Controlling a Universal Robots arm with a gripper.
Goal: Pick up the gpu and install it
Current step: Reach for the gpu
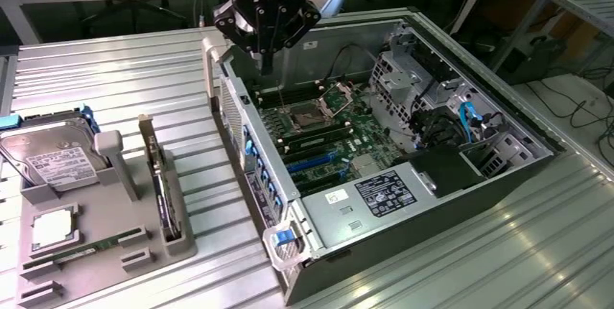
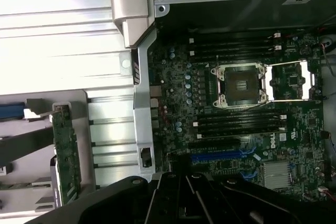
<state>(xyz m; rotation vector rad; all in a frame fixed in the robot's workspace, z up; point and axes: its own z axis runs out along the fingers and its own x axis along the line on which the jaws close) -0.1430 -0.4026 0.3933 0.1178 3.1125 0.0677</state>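
Top centre of the exterior view: gripper (image 1: 266,65) closed, empty, over the open case (image 1: 432,248). gpu (image 1: 163,194) stands on edge in the grey holder (image 1: 96,251), lower left, well apart. Pick-up not started; I'd say the grasp needs the jaws opened and lined up on the card's top edge.

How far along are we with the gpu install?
Nothing looks done: the flat green circuit card with silver end bracket stands on edge in the grey holder. In hand: nothing; the black gripper is shut, empty, over the open computer case. Pickup and install remain.
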